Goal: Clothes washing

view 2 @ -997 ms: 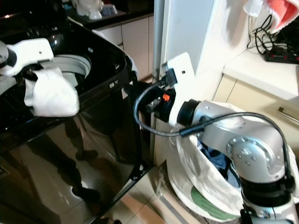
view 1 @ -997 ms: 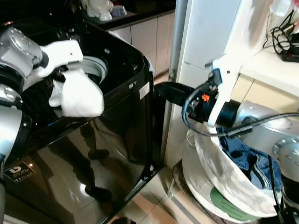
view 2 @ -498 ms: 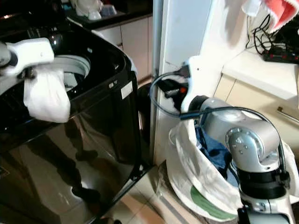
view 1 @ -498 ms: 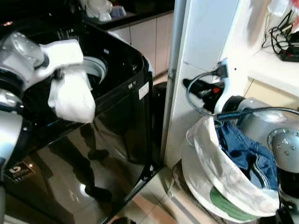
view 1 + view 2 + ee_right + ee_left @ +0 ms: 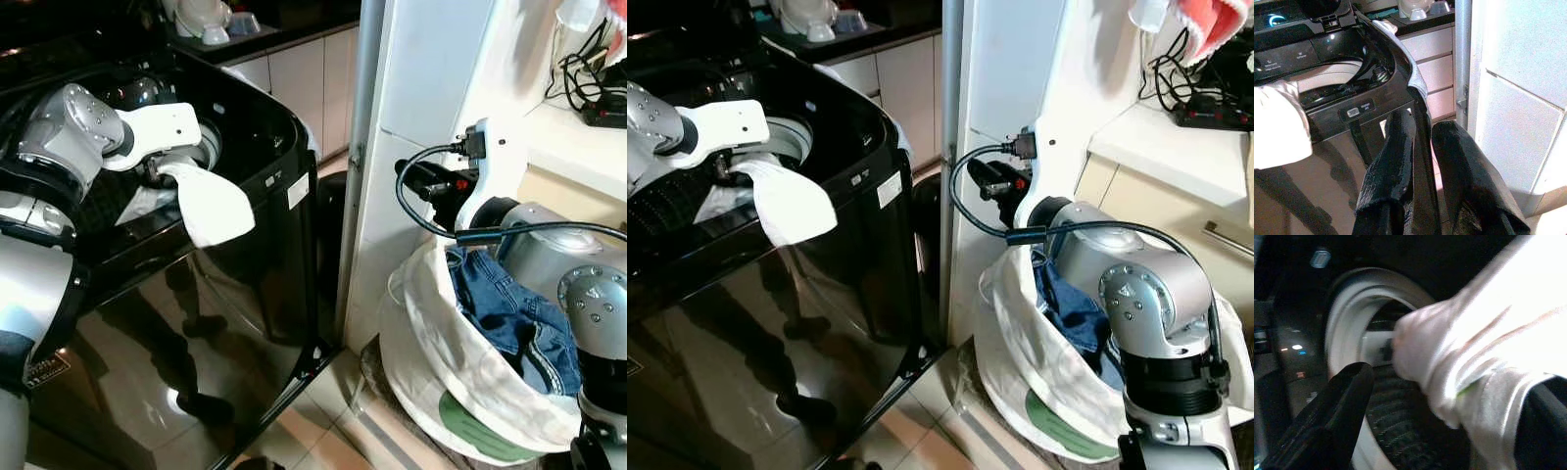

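A white cloth (image 5: 211,203) hangs over the black washer's (image 5: 245,284) front rim, pinched in the left gripper (image 5: 162,174) just beside the drum opening (image 5: 789,137). The right gripper (image 5: 1427,161) holds nothing, fingers slightly parted (above the white bag (image 5: 441,362) holding jeans (image 5: 505,313))

No text can be read with certainty. A white sticker (image 5: 300,190) is on the front edge of the black washing machine (image 5: 196,323), to the right of the left gripper (image 5: 162,176); its print is too small to read. A small label (image 5: 44,366) with white marks is on the glossy front, low below this gripper, but it is blurred. The control panel (image 5: 1283,56) carries pale lettering, unreadable, far beyond the right gripper (image 5: 1422,161).
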`<state>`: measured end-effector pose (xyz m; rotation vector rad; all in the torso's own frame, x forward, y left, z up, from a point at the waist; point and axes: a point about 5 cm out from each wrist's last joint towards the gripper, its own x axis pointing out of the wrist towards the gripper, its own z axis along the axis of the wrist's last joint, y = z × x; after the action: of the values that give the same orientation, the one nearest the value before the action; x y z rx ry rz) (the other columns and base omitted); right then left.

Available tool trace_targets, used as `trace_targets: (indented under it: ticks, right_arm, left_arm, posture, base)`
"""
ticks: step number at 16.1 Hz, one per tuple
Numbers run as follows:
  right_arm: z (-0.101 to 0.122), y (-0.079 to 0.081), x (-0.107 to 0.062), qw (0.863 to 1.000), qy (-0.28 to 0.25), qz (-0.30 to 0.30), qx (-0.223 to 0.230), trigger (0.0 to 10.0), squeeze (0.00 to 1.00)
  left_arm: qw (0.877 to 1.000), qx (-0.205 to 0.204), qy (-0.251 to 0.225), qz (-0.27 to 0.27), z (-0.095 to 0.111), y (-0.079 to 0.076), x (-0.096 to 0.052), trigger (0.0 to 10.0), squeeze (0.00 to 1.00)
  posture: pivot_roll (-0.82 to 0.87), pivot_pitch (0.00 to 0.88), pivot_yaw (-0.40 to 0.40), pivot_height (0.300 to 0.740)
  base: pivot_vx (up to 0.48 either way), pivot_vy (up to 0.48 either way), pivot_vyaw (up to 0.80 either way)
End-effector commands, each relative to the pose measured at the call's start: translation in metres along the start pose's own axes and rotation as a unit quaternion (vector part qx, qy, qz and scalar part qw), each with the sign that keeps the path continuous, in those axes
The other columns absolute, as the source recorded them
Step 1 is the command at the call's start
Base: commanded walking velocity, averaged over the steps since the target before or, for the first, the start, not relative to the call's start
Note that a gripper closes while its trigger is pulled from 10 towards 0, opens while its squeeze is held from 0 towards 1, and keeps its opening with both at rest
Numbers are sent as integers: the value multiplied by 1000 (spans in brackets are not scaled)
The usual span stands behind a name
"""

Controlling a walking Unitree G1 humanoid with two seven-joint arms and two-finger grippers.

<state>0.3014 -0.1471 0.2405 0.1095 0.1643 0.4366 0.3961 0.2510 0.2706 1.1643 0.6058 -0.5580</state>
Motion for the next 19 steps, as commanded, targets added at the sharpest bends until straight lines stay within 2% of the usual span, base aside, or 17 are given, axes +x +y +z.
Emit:
trace_targets:
  ticks: [1,3,4,5,6,8,9,10,11,13,15,17,18,19]
  right_arm:
    - [2,-4,0,1000,-5,-16,-10,10000,0]
    - [1,-9,1,999,-4,-32,-12,10000,0]
    - [-5,-26,1,996,5,-86,-29,10000,0]
    - [-7,-37,1,992,8,-123,-43,10000,0]
    - [-6,-42,0,990,4,-137,-36,10000,0]
    - [-2,-44,-1,989,-5,-144,-28,10000,0]
    - [-2,-45,-1,989,-8,-148,-28,10000,0]
    - [-3,-44,-1,989,-8,-148,-30,10000,0]
    - [-6,-42,0,989,-4,-141,-37,10000,0]
    - [-7,-41,1,989,0,-139,-41,10000,0]
    - [-8,-42,0,989,0,-141,-42,10000,0]
    - [-8,-45,0,988,-2,-150,-42,10000,0]
    - [-8,-47,0,987,-3,-153,-42,10000,0]
    - [-12,-53,-1,984,1,-168,-54,10000,0]
  left_arm:
    - [1000,1,-4,24,-1,6,-5,10000,0]
    - [999,-6,-2,38,-3,7,-5,10000,0]
    - [996,-1,0,87,-3,10,-4,10000,0]
    - [983,-6,-1,182,-1,21,-8,10000,0]
    - [968,-6,-12,251,1,31,-15,10000,0]
    - [959,-16,-37,281,5,38,-22,10000,0]
    - [968,-45,-57,240,9,34,-18,10000,0]
    - [990,-48,-44,126,5,14,-4,10000,0]
    - [998,-40,-37,14,2,-9,10,10000,0]
    - [999,-27,-24,0,-2,-13,12,10000,0]
    - [998,-29,-28,51,-2,-3,6,10000,0]
    - [988,-66,-93,105,11,9,-1,10000,0]
    - [983,-80,-115,116,15,11,-3,10000,0]
    - [957,-151,-222,115,36,14,-7,10000,0]
  posture:
    - [-20,0,71,740]
    - [-20,0,71,740]
    - [-21,0,75,740]
    - [-17,0,72,740]
    - [-17,0,72,740]
    - [-16,0,74,740]
    - [-16,0,74,740]
    - [-15,0,76,740]
    - [-16,0,79,740]
    - [-15,0,78,740]
    - [-14,0,79,740]
    - [-14,0,83,740]
    - [-14,0,83,740]
    - [-17,0,89,740]
  base:
    - [0,0,0]
    - [0,0,0]
    - [0,0,0]
    - [0,0,0]
    - [0,0,0]
    - [0,0,0]
    - [0,0,0]
    - [0,0,0]
    - [0,0,0]
    - [0,0,0]
    - [0,0,0]
    - [0,0,0]
    - [0,0,0]
    - [0,0,0]
